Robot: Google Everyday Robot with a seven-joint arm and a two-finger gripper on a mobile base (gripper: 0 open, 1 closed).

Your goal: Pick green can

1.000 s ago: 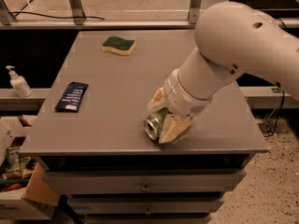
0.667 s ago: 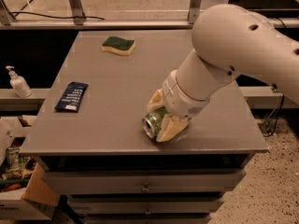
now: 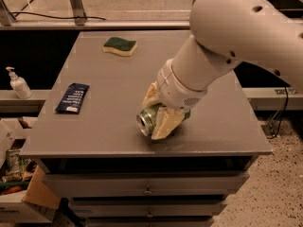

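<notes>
Lying on its side near the counter's front, the green can is pinched by the gripper's jaws.

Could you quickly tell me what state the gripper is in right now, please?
Gripper: closed on the green can, a finger on each side. The can lies on its side near the table's front edge.

Bulky off-white arm with small dark holes, tan wrist ring, cream-fingered hand near the table edge.
</notes>
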